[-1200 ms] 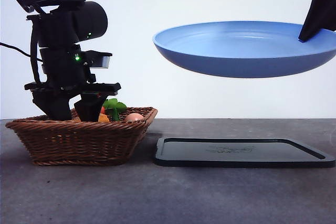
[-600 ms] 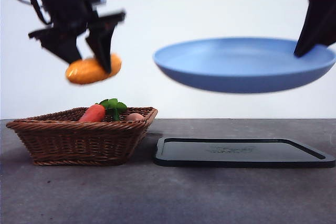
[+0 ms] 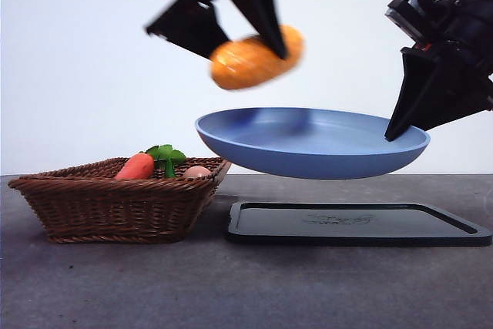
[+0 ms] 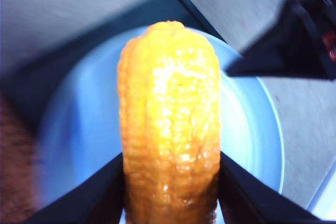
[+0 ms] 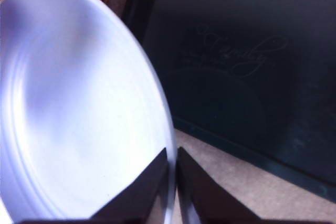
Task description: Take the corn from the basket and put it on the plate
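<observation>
Left gripper (image 3: 243,40) is clamping the bumpy, glossy corn (image 3: 254,58) — hanging above the smooth blue plate (image 3: 308,148). Right gripper (image 5: 172,174) is pinching the plate's rim, holding it over the flat black tray (image 3: 358,225).

Corn (image 3: 254,61) above plate (image 3: 308,144), basket (image 3: 115,206) left

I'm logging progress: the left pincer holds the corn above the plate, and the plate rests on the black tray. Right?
Not quite. The left pincer does hold the corn above the plate, but the front view shows the right pincer holding the plate in the air above the black tray.
</observation>
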